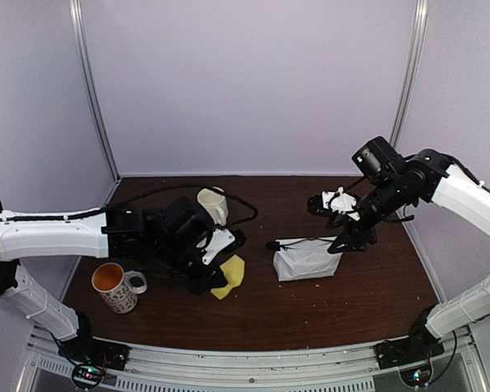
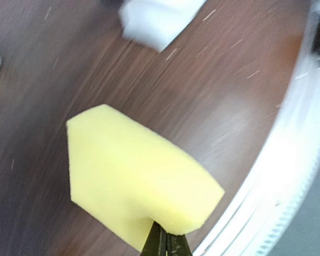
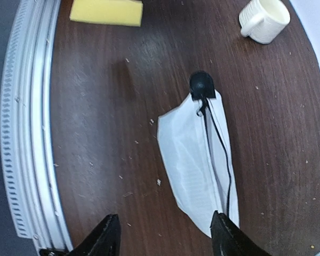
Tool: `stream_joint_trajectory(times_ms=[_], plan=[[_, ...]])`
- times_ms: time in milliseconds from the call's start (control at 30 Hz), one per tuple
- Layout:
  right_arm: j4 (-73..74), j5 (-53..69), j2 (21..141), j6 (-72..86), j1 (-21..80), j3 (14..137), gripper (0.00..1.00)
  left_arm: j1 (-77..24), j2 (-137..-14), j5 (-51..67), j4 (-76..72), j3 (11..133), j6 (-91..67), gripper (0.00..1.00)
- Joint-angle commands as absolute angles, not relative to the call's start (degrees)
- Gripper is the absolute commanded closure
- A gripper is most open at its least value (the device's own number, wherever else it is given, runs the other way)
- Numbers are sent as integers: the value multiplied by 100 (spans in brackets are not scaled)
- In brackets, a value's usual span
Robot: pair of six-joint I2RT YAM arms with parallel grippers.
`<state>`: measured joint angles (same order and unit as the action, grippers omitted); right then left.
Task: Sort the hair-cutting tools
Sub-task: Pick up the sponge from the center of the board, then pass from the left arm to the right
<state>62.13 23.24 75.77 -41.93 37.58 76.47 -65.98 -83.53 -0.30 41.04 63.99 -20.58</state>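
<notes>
The dark wooden table (image 1: 376, 302) takes up most of the floor of the booth. The left arm (image 1: 57, 233) reaches in low from the side, and its left gripper (image 2: 162, 242) is clenched, with its tips pressed against the lower edge of the yellow sponge (image 2: 133, 176). Whether they actually nip the sponge I cannot tell. The right gripper (image 3: 165, 218) hangs released, fingers spread wide over the near end of the white zip pouch (image 3: 189, 160), which lies flat near the middle. A patterned mug (image 1: 118, 287) stands by the left arm, with a plain white mug (image 1: 212, 204) further back. A black rounded end (image 3: 201, 84) shows at the pouch's far end. Whether it is one of the hair-cutting tools or something else I cannot tell.
</notes>
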Motion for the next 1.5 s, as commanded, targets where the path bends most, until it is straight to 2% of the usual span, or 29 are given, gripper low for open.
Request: stream_joint_trajectory(times_ms=[0,100,200,433,767,1000,1033,1100,1133,1167,1267,1333,1467], plan=[[6934,3881,7242,-5019,3805,7949,32,-6320,-8027,2520,2052,6292,-967,100],[7168,4157,7290,-5106,3878,8396,27,-6011,-8291,3827,1732,6465,-865,100],[6883,3626,7287,-4934,4397,8482,27,-5946,-8655,4412,1711,6732,-742,100],[6502,3047,7494,-4911,5215,8467,26,-5949,-9115,5039,1406,7144,-810,100],[6021,2989,7650,-4709,5375,8375,30,-5941,-9202,5561,492,7215,-1371,100],[6100,3087,7711,-4783,5427,8321,51,-5869,-9246,5525,206,7227,-1496,100],[6147,3105,7727,-4828,5431,8310,59,-5852,-9246,5460,195,7218,-1488,100],[6188,3078,7767,-4891,5427,8283,81,-5805,-9263,5199,223,7212,-1462,100],[6193,2968,7789,-4922,5419,8250,90,-5761,-9260,4895,292,7208,-1456,95],[6188,2817,7787,-4948,5410,8202,94,-5724,-9227,4533,372,7192,-1477,84],[6197,2366,7756,-5099,5073,8052,100,-5647,-8984,3077,385,6934,-1548,55],[6158,2254,7755,-5183,4660,7986,100,-5586,-8931,2169,421,6780,-1717,49],[5825,1839,7853,-5091,4000,7908,100,-5346,-9423,1299,707,6873,-2763,49]])
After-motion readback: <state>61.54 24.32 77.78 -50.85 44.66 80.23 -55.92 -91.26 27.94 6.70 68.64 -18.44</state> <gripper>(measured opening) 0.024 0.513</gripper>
